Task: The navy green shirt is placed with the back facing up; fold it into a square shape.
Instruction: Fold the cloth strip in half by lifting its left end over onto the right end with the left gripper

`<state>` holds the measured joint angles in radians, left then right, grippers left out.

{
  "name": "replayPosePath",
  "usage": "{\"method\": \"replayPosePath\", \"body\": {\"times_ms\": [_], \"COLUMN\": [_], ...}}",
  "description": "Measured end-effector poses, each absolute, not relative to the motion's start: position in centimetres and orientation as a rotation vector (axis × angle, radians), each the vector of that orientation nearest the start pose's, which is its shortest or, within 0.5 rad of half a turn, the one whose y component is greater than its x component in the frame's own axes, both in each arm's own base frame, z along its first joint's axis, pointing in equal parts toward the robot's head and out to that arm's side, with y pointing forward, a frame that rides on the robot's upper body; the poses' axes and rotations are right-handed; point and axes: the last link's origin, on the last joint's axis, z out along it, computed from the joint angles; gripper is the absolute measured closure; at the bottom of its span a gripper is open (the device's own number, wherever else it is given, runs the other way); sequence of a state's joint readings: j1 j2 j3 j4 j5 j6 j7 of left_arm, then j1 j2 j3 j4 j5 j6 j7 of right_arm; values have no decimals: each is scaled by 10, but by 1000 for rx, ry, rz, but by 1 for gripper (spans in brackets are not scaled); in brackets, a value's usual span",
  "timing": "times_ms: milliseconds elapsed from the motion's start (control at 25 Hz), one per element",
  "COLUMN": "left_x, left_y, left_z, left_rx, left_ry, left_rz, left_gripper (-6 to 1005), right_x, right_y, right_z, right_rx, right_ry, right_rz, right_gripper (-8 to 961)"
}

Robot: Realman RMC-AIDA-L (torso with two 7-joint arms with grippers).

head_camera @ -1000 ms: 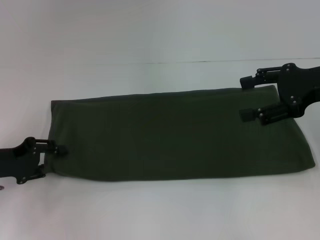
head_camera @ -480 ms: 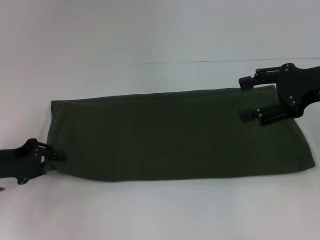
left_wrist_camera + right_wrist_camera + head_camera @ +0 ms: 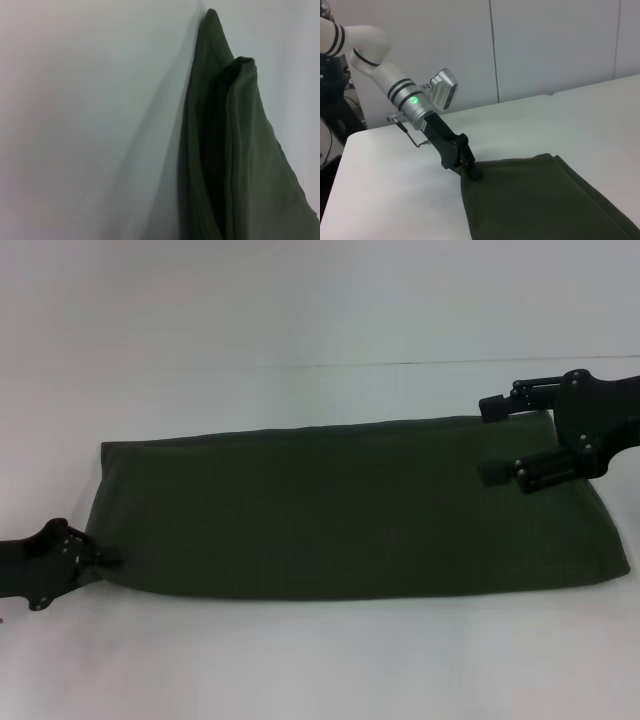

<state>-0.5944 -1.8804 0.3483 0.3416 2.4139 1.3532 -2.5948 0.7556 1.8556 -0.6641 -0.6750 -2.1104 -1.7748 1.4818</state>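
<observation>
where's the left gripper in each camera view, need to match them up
Head view: the left gripper is at the lower left edge, at the near left corner of the navy green shirt.
Left wrist view: the gripper itself is not in it; only shirt folds on the white table.
Right wrist view: it is seen from afar, at centre left, its tip on the shirt's corner.
Shared landmark: that shirt corner.
</observation>
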Motion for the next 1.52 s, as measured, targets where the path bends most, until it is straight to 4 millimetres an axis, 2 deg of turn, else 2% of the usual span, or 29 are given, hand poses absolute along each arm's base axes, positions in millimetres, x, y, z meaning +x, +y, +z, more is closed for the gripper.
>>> {"method": "replayPosePath", "body": {"times_ms": [520, 760, 920, 1200, 1280, 1360, 1480, 1520], "left_x": [-362, -377, -387, -395, -388, -370, -335, -318], "left_y": [327, 321, 315, 309, 313, 323, 343, 353], "left_z": [55, 86, 112, 136, 140, 145, 145, 142], "left_rx": [1898, 1931, 2018, 2196, 2270, 2371, 2484, 2523], "left_ry": [2688, 2740, 2768, 2739, 2674, 2545, 2340, 2254], "left_rz": [692, 702, 654, 555, 550, 567, 589, 593], "left_gripper": [968, 968, 969, 969, 969, 968, 968, 968], "right_x": [233, 246, 251, 262, 268, 276, 290, 295], "right_y": [371, 365, 363, 360, 359, 357, 355, 353], "right_z": [93, 96, 99, 104, 108, 113, 123, 127], "right_rx": [-2851, -2818, -2799, -2739, -2698, -2652, -2562, -2532], "right_ry": [494, 548, 567, 636, 668, 707, 780, 806], "right_rz": [603, 613, 609, 620, 631, 641, 647, 650], "right_gripper": [25, 25, 25, 25, 25, 25, 25, 25]}}
